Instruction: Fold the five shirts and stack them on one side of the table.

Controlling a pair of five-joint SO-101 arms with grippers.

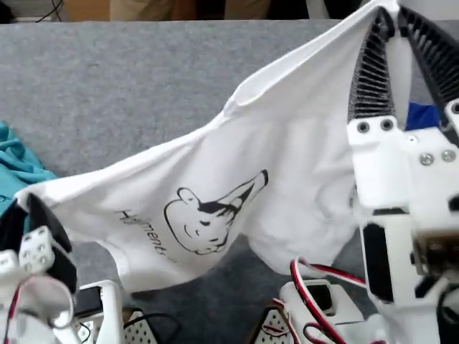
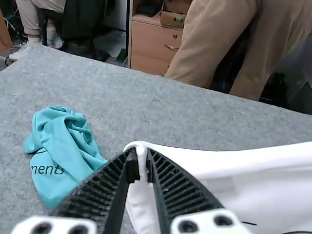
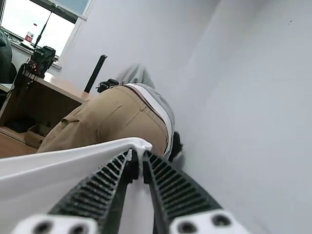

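Note:
A white shirt with a black cartoon print hangs stretched in the air above the grey table. My left gripper is shut on one corner of the white shirt, low at the left of the high view, where my left gripper sits. My right gripper is shut on another corner of the white shirt, raised high; my right gripper is at the top right of the high view. A crumpled teal shirt lies on the table beside the left arm; the teal shirt stops short of the table's left edge.
A blue object peeks out behind the right arm. Beyond the table's far edge a person in tan trousers stands by a wooden drawer unit. Cables and arm bases crowd the near edge.

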